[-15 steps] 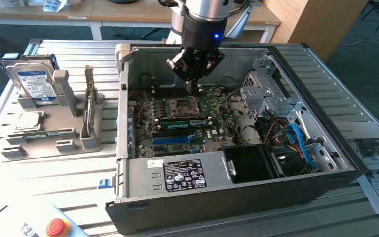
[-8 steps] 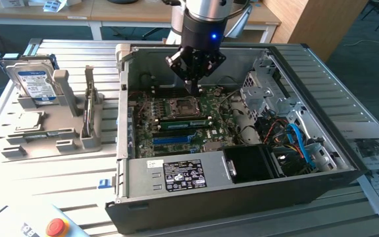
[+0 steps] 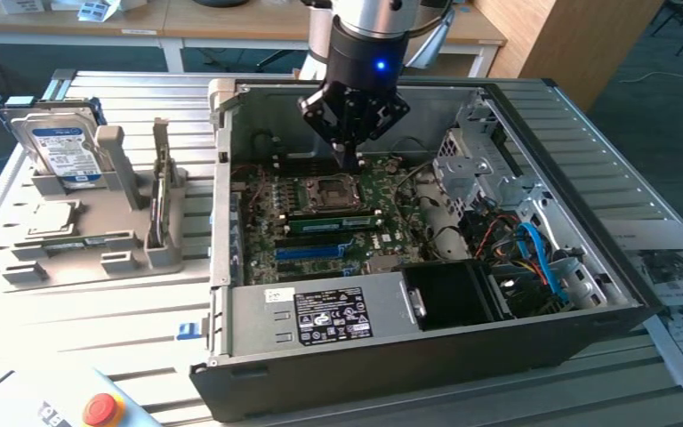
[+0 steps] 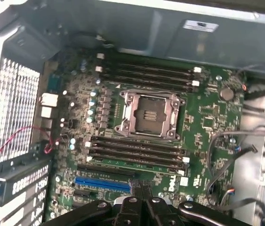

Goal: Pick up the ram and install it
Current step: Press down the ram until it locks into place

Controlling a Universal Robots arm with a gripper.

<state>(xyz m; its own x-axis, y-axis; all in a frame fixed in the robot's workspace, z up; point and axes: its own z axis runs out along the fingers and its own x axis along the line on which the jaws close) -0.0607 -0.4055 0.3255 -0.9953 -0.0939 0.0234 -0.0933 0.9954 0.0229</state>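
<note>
The ram [image 3: 161,182], a long thin board, stands on its edge in a grey holder [image 3: 116,253] on the slatted metal table [image 3: 81,320]. It is near the table's edge on the exterior view's left, just outside the wall of an open computer case [image 3: 437,356]. Nothing touches it.

In the same holder, further toward that table edge, a hard drive [image 3: 63,147] with a blue and white label stands upright. A flat square silver chip [image 3: 54,216] lies in front of the drive.

The gripper [image 3: 348,163] hangs inside the case, well apart from the ram, above the motherboard [image 4: 207,122] near the open processor socket [image 4: 148,115]. Its two fingers are pressed together with nothing between them.

In the exterior view a long green strip [image 3: 332,221] runs along the memory slots beside the socket. I cannot tell whether it is a seated stick or bare board.

A red button [image 3: 102,409] sits at the table's near corner.
</note>
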